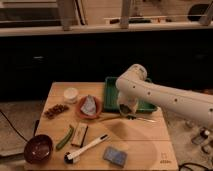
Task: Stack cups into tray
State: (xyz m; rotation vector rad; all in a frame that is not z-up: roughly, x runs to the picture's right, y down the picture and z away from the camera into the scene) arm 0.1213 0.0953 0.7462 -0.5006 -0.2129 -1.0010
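Arm [167, 98]: smooth off-white casing, thick tubular segments. Rounded bulbous elbow joint above fingers [123, 110]; short pale wrist segment just above them. Gripper [125, 108]: small, dark, at wrist's low end, at front rim of green tray [111, 95].

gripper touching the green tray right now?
Cannot tell. The camera view shows the gripper, jaws shut, at the green tray's near rim and overlapping it, but neither contact nor a gap is plainly visible.
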